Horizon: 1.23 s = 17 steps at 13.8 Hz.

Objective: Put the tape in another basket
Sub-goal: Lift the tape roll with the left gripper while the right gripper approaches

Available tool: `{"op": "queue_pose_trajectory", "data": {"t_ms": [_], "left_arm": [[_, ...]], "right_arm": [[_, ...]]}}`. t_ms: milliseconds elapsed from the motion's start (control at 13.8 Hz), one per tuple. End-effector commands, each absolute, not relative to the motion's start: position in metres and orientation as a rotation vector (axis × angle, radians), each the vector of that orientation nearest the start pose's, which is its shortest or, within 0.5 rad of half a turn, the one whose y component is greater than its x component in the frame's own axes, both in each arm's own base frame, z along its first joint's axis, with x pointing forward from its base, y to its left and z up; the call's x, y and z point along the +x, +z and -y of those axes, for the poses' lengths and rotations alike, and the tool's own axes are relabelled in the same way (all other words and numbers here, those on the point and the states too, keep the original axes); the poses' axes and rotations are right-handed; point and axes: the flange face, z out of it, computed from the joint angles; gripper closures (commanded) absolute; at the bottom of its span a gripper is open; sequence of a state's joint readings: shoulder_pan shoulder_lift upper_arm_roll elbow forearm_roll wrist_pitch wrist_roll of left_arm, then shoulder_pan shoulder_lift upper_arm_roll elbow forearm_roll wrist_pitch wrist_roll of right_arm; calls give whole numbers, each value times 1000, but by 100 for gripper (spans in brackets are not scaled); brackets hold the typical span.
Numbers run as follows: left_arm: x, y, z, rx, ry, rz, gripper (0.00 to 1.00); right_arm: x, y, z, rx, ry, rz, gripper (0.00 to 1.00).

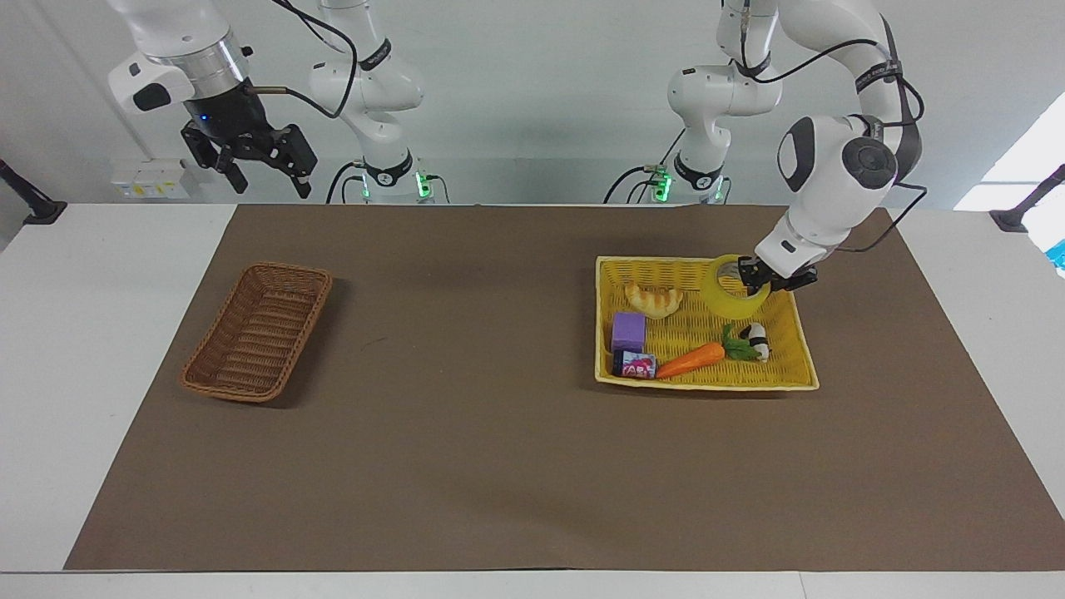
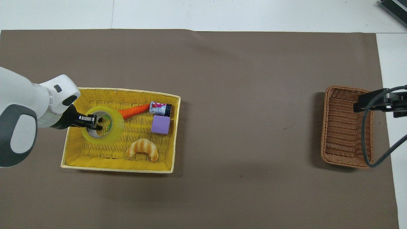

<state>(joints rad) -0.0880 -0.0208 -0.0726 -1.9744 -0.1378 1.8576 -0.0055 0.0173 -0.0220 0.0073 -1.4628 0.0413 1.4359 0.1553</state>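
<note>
The tape [image 1: 722, 301], a translucent yellow roll with a white core, hangs tilted just above the yellow tray [image 1: 707, 383], over the tray's corner nearest the left arm's base. My left gripper [image 1: 751, 279] is shut on the roll's wall, with one finger inside the core. In the overhead view the tape [image 2: 111, 135] covers the carrot's leafy end, and the left gripper [image 2: 94, 122] reaches in from the tray's side. The brown wicker basket [image 1: 287, 270] sits empty at the right arm's end of the mat. My right gripper [image 1: 268, 179] is open, high over the edge of the basket [image 2: 324, 127].
The yellow tray [image 2: 117, 167] also holds a croissant [image 2: 143, 149], a purple block [image 2: 160, 124], a carrot [image 2: 133, 111], a small can [image 2: 160, 108] and a small black-and-white toy [image 1: 755, 337]. Brown mat lies between the tray and the basket.
</note>
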Motion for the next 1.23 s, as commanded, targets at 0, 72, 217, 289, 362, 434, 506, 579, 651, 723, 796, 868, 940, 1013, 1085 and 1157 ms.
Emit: {"op": "queue_pose_trajectory", "data": {"t_ms": [0,72,217,289,362,434,506,579,651,723,796,868,940,1013,1085,1157], "left_arm": [[519,481,139,-3255,192,-60,100],[515,481,155,-3254,190,-31,100],[507,484,186,-3300,218,69,100],[501,487,200,-3325,238,112,100],[495,488,218,-3344,254,130,100],[488,492,237,-3366,249,147,100],[482,495,256,-3392,235,191,100],[476,498,275,-3415,205,202,100],[472,501,289,-3438,181,201,100],[466,502,302,-3465,189,191,100],[463,504,311,-3517,199,219,100],[460,503,323,-3562,171,234,100],[459,503,336,-3598,120,237,100],[458,501,344,-3629,121,260,100],[455,495,357,-3656,142,269,100],[450,490,372,-3670,125,249,100]], "right_arm": [[526,682,-38,-3062,-1,-92,0],[529,682,-50,-3033,-39,-35,0],[534,665,-58,-3022,-46,-14,0],[537,655,-69,-3006,-46,5,0],[540,644,-84,-2966,-54,15,0],[541,631,-91,-2933,-38,14,0],[543,617,-101,-2891,-12,17,0],[544,606,-116,-2849,9,30,0],[547,592,-122,-2814,36,20,0],[545,587,-136,-2765,48,26,0],[542,579,-149,-2726,67,32,0],[540,568,-153,-2696,97,21,0],[537,556,-162,-2636,134,12,0],[535,547,-166,-2594,145,-11,0],[533,540,-174,-2576,150,-14,0],[531,534,-180,-2554,156,-8,0]]}}
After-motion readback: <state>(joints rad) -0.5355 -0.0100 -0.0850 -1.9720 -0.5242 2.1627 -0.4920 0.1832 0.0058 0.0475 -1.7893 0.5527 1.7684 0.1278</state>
